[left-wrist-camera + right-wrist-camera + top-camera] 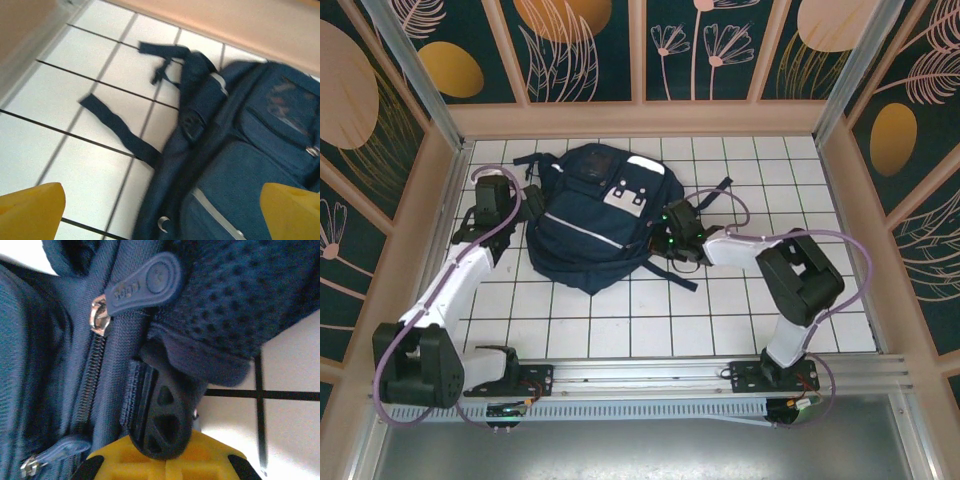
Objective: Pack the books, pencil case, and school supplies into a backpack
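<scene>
The dark navy backpack (590,220) lies flat on the white tiled table, front side up, and its zippers look shut. My left gripper (492,200) hovers open at its left side. Its yellow fingertips (32,210) stand wide apart over the backpack (240,150) edge, with nothing between them. My right gripper (665,240) is shut at the bag's right edge. Its yellow tips (165,467) meet just under a black plastic strap buckle (165,410), next to a zipper and its navy pull tab (145,282). Books, pencil case and school supplies are out of view.
Loose black straps (120,130) trail over the tiles left of the bag, and another strap (715,195) lies to its right. Tan enclosure walls (640,120) ring the table. An aluminium rail (650,375) runs along the near edge.
</scene>
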Available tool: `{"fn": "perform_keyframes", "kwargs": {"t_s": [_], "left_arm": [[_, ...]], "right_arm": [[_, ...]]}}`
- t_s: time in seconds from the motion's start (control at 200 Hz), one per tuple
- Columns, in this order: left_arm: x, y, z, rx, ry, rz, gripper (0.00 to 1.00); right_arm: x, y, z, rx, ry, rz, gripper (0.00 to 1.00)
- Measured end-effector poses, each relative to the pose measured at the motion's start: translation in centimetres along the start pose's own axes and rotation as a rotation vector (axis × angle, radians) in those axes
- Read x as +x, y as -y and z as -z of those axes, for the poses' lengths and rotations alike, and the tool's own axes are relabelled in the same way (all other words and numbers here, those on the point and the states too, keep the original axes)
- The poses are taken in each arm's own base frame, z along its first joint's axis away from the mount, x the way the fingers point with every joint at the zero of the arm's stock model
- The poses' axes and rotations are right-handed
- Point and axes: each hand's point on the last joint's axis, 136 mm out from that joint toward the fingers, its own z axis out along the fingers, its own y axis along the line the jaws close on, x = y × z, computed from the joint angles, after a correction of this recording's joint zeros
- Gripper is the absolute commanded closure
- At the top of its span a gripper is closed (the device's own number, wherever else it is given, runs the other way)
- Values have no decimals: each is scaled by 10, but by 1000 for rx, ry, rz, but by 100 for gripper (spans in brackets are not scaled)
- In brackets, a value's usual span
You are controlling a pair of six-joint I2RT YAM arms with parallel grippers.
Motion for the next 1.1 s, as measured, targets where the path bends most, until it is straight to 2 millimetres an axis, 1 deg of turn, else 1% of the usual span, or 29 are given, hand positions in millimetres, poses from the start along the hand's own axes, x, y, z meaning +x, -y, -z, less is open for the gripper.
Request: {"fn": "perform_keyframes", "kwargs": {"t_s": [0.075, 0.165, 0.19, 0.2, 0.215, 0.235, 0.245, 0.26, 0.3, 0.35, 0.415, 0.425, 0.435, 0.44, 0.45, 0.505, 0.54, 0.631, 0.686, 0.731, 0.766, 0.806, 0.836, 0.876, 0.931, 0.966, 1.006, 1.051, 1.096], "left_arm": [[-12, -9, 7, -44, 68, 11, 1], [-18, -16, 14, -57, 147, 17, 1], [-17, -18, 16, -55, 165, 8, 1], [-17, -18, 16, -53, 171, 8, 1], [-16, -19, 17, -50, 181, 2, 1], [-13, -20, 17, -44, 194, -6, 1], [-13, -20, 17, -42, 199, -11, 1], [-10, -21, 17, -38, 205, -23, 1], [-1, -22, 15, -28, 219, -49, 1], [10, -26, 11, -23, 229, -82, 1], [30, -30, 4, -20, 226, -140, 1], [32, -31, 3, -19, 225, -147, 1], [35, -31, 2, -17, 224, -157, 1], [36, -32, 1, -17, 223, -160, 1], [39, -32, 0, -14, 220, -168, 1], [49, -32, -5, -5, 219, -205, 1], [53, -32, -8, 1, 226, -226, 1], [58, -30, -14, 19, 253, -265, 1], [63, -30, -16, 27, 265, -279, 1], [68, -29, -17, 44, 281, -287, 1], [73, -29, -18, 57, 289, -295, 1], [79, -28, -20, 74, 282, -310, 1], [82, -26, -21, 86, 284, -315, 1], [83, -24, -21, 103, 298, -318, 1], [79, -20, -20, 121, 329, -319, 1], [77, -17, -21, 133, 345, -325, 1], [74, -15, -22, 140, 359, -330, 1], [73, -13, -26, 143, 365, -333, 1], [72, -13, -31, 132, 360, -332, 1]], "right_arm": [[-9, 11, 24, 7, 22, 10, 100], [-14, 41, 56, 49, 40, 18, 100], [-14, 51, 64, 69, 45, 14, 91], [-14, 56, 66, 78, 45, 13, 84], [-13, 63, 71, 92, 47, 7, 77], [-12, 71, 75, 107, 47, 4, 63], [-11, 75, 77, 118, 49, 0, 58], [-11, 82, 80, 134, 54, -2, 54], [-10, 99, 89, 172, 64, -11, 45], [-12, 113, 101, 223, 87, -13, 39], [-20, 118, 116, 263, 143, 5, 29], [-22, 118, 119, 268, 157, 12, 19], [-24, 118, 120, 271, 165, 22, 7], [-25, 118, 122, 273, 174, 24, 4], [-28, 117, 126, 276, 195, 20, 1], [-42, 114, 145, 292, 283, 47, 1], [-54, 113, 161, 307, 362, 59, 1], [-90, 111, 212, 330, 635, 83, 1], [-100, 116, 237, 331, 797, 123, 1], [-100, 121, 249, 326, 914, 187, 1], [-94, 129, 252, 334, 988, 245, 1], [-84, 142, 247, 358, 1030, 295, 1], [-77, 155, 239, 385, 1025, 319, 1], [-68, 176, 227, 437, 994, 340, 1], [-61, 200, 219, 476, 970, 324, 1], [-59, 211, 216, 484, 970, 311, 1], [-61, 219, 216, 487, 974, 299, 1], [-70, 218, 220, 470, 1015, 303, 1], [-76, 215, 218, 445, 1036, 320, 1]]}}
